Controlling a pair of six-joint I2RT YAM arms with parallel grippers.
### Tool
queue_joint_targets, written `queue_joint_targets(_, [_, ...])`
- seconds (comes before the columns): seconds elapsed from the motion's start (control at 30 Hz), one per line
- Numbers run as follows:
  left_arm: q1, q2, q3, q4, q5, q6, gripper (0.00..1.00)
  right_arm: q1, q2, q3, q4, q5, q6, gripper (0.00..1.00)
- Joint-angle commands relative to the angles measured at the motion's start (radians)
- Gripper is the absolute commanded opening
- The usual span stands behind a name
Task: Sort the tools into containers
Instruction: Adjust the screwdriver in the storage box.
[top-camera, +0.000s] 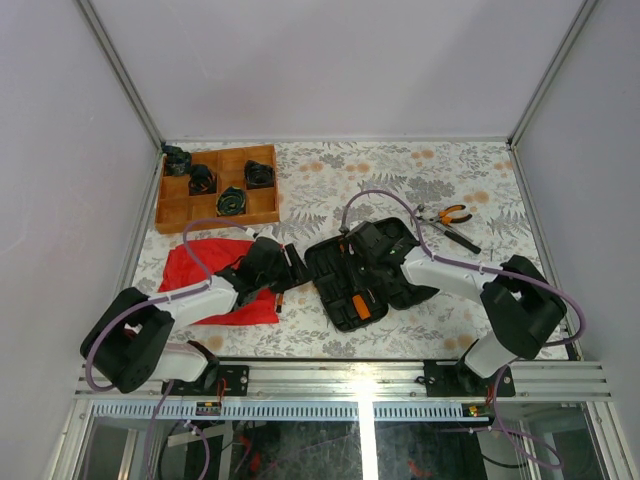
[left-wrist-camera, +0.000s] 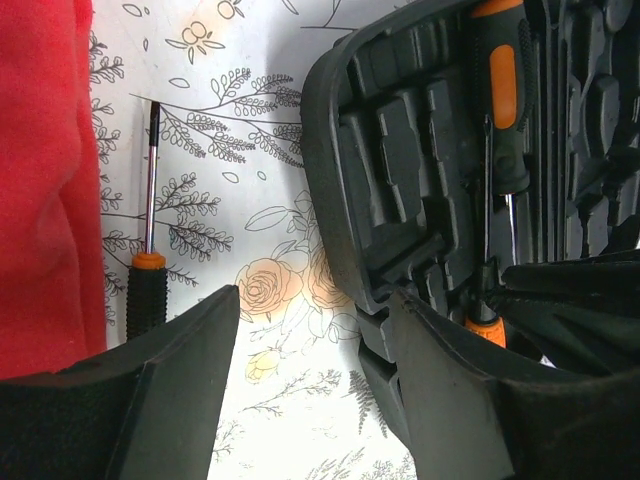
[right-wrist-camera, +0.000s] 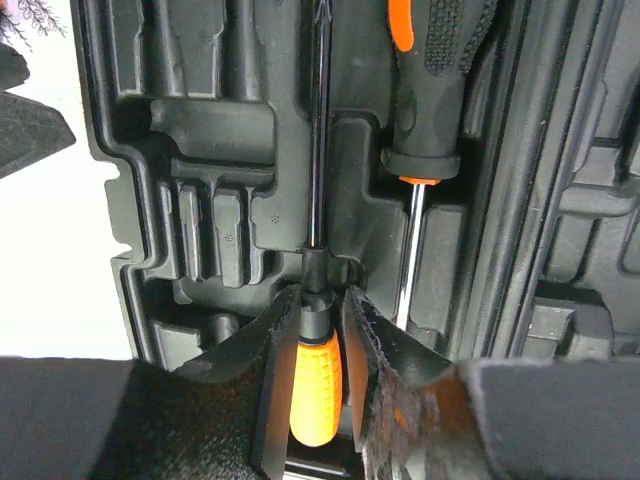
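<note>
Only the top view takes in the whole tabletop (top-camera: 420, 170). The open case (top-camera: 335, 290) lies in the middle, the pliers (top-camera: 449, 217) lie close by at its far right, the wooden tray (top-camera: 180, 212) sits at the far left, and the red cloth (top-camera: 200, 265) is on the near left.

The left wrist view adds a loose screwdriver (left-wrist-camera: 150, 220) lying flat on the tabletop. It is just beside the cloth's edge, between cloth and case, with its tip pointing away. The right wrist view looks most closely into the moulded slots. A large screwdriver (right-wrist-camera: 425, 90) with a black-and-orange handle is seated there, and a small screwdriver (right-wrist-camera: 317, 375) with an orange handle lies in the slot next to it.

The left arm reaches forward and to the right across the cloth, its wrist low at the case's left side. The right arm stretches forward and to the left, its wrist over the case.

The left gripper (left-wrist-camera: 310, 340) is spread wide over bare tabletop and holds nothing, with its right finger above the case's rim. The right gripper (right-wrist-camera: 318, 305) is nearly closed, a finger hard by each side of the small screwdriver's handle. Whether the fingers actually press on it cannot be told.
</note>
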Motion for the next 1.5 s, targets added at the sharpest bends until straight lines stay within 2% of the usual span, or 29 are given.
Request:
queue_joint_targets(0.0, [0.007, 0.025, 0.033, 0.074, 0.023, 0.012, 0.59, -0.007, 0.016, 0.048, -0.016, -0.021, -0.017, 0.30])
queue_joint_targets(0.23, [0.007, 0.057, 0.035, 0.094, 0.051, 0.014, 0.57, -0.007, 0.061, 0.066, -0.039, -0.023, -0.030, 0.24])
queue_joint_targets(0.77, [-0.004, 0.120, 0.001, 0.162, 0.114, 0.008, 0.48, -0.007, 0.215, 0.131, -0.202, -0.085, -0.076, 0.01])
queue_joint_targets(1.0, [-0.055, 0.164, 0.010, 0.185, 0.106, -0.001, 0.45, 0.006, 0.278, 0.130, -0.226, -0.082, -0.074, 0.00])
queue_joint_targets(1.23, [-0.067, 0.169, 0.011, 0.194, 0.091, 0.000, 0.35, 0.048, 0.352, 0.127, -0.251, -0.042, -0.071, 0.00])
queue_joint_targets(1.47, [-0.067, 0.174, 0.012, 0.199, 0.092, 0.005, 0.30, 0.081, 0.442, 0.113, -0.235, -0.019, -0.057, 0.00])
